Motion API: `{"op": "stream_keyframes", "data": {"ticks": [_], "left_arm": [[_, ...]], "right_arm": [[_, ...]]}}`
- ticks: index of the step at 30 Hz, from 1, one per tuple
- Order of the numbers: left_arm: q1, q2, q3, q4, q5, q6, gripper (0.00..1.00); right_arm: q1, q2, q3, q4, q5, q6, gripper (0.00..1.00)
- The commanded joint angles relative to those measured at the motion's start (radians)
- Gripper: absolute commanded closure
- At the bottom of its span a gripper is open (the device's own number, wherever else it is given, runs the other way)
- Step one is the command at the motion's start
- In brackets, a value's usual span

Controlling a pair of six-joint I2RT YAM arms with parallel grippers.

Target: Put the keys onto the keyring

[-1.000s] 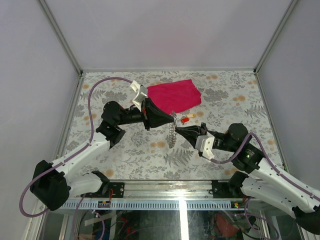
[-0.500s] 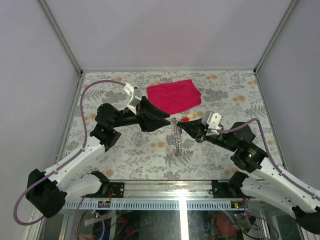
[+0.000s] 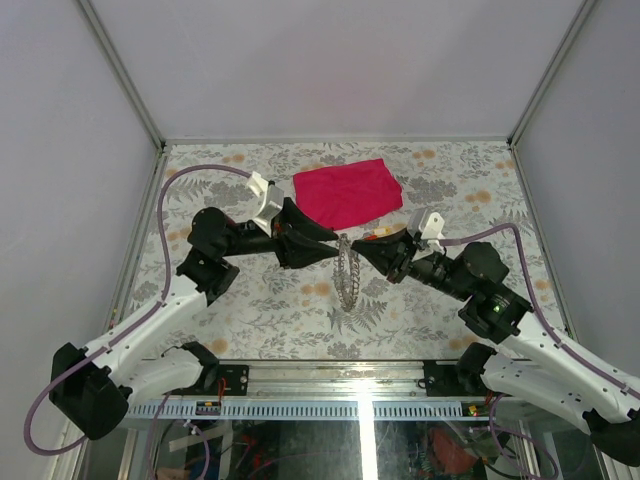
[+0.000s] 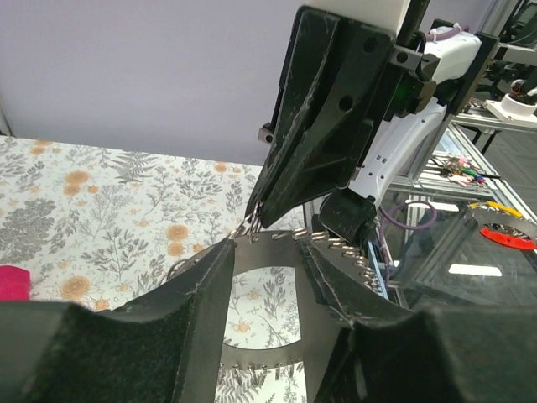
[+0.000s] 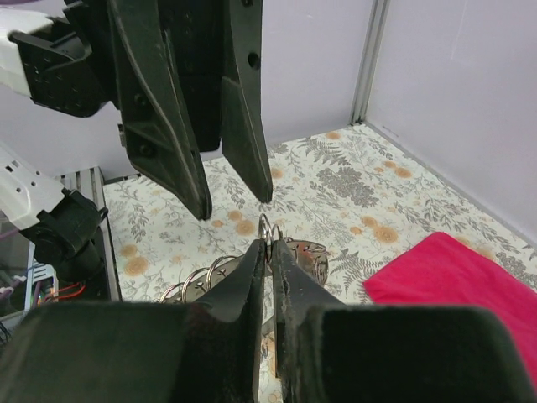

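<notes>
The keyring (image 3: pixel 346 274), a flat silver ring with many small wire loops, hangs between my two grippers above the table's middle. My left gripper (image 3: pixel 333 249) is open beside it on the left. In the left wrist view the ring's flat band (image 4: pixel 260 351) spans both fingers of the left gripper (image 4: pixel 267 248). My right gripper (image 3: pixel 359 252) comes from the right, its jaws shut on thin wire loops at the ring's rim (image 5: pixel 312 260); its tip (image 5: pixel 268 245) faces the left gripper (image 5: pixel 231 197). A small red and yellow key (image 3: pixel 378 233) lies on the table behind the right gripper.
A red cloth (image 3: pixel 348 192) lies flat at the back centre of the flowered table (image 3: pixel 250 320), and shows in the right wrist view (image 5: pixel 445 277). Grey walls and metal posts enclose the table on three sides. The arm bases and a rail run along the near edge.
My right wrist has rolled over and its tip has moved slightly back onto the ring's rim. My left gripper has shifted slightly back. The keyring now hangs a little lower between them.
</notes>
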Motion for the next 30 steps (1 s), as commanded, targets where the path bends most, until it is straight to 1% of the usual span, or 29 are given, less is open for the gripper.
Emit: {"op": "stream_keyframes", "data": {"ticks": [1,10,15,23,30], "left_arm": [[-0.007,0.013,0.023,0.021,0.052,0.007,0.66],[-0.017,0.038,0.027,0.066,0.062,-0.025,0.71],[-0.022,0.047,0.032,0.075,0.062,-0.03,0.72],[-0.024,0.048,0.034,0.079,0.046,-0.028,0.75],[-0.024,0.041,0.029,0.088,0.028,-0.033,0.76]], "right_arm": [[0.008,-0.004,0.071,0.127,-0.002,0.044,1.0],[0.008,0.016,0.07,0.159,-0.03,0.044,1.0],[0.008,0.027,0.072,0.164,-0.038,0.036,1.0],[0.009,0.032,0.075,0.147,-0.045,0.025,1.0],[0.008,0.031,0.074,0.107,-0.051,-0.004,1.0]]}}
